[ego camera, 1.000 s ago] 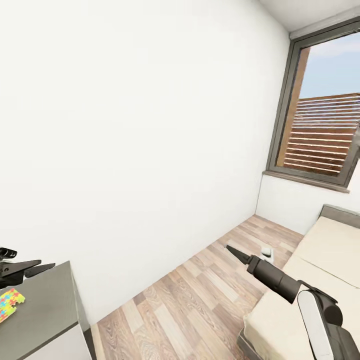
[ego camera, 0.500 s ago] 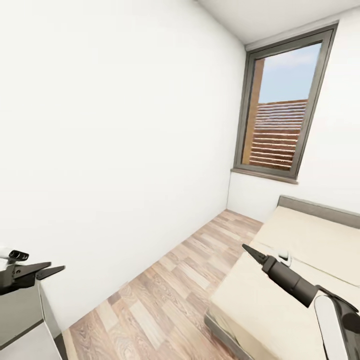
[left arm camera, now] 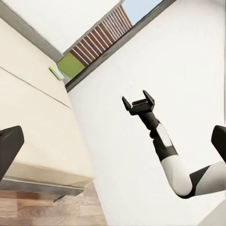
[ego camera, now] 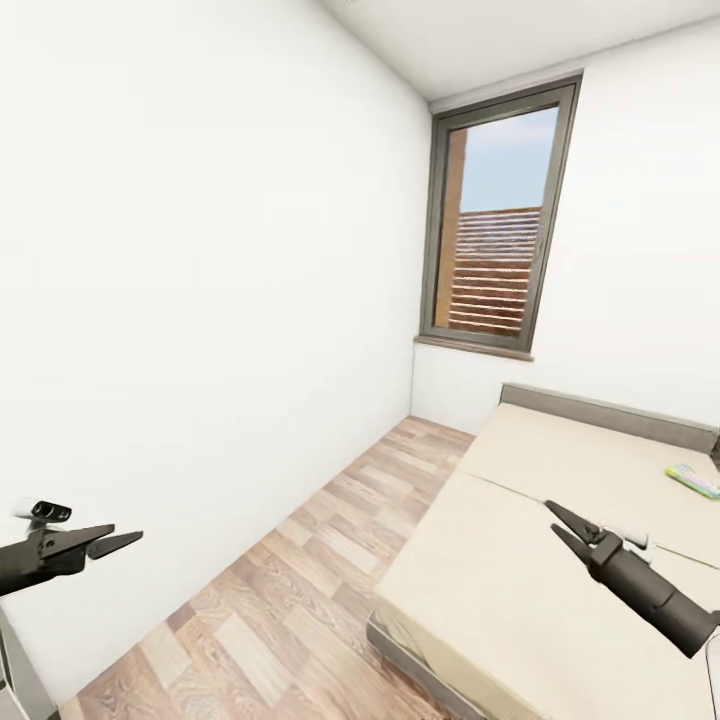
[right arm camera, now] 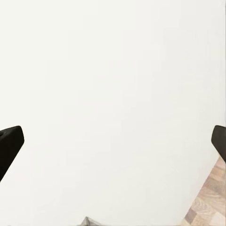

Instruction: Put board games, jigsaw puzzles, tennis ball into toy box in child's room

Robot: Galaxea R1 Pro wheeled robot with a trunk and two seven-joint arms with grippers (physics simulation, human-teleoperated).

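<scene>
The bed (ego camera: 560,560), cream with a low grey headboard, fills the right side of the head view. One board game (ego camera: 694,480), a flat pale green box, lies on the mattress near the headboard; it is a small green strip (left arm camera: 55,74) in the left wrist view. My left gripper (ego camera: 105,541) hangs open over the floor at the left, beside the white wall. My right gripper (ego camera: 553,517) is open above the mattress, well short of the box, and is also seen open (left arm camera: 139,101) from the left wrist. The toy box, jigsaw puzzles and tennis ball are out of view.
A wood-plank floor strip (ego camera: 320,570) runs between the white wall (ego camera: 200,300) and the bed toward a tall grey-framed window (ego camera: 495,220). A sliver of the table's edge (ego camera: 12,680) shows at the bottom left. The right wrist view faces the bare wall (right arm camera: 113,94).
The camera has swung right: the table with a jigsaw slab has left the picture, while a board game on the bed has come in. Both grippers hold the same open posture.
</scene>
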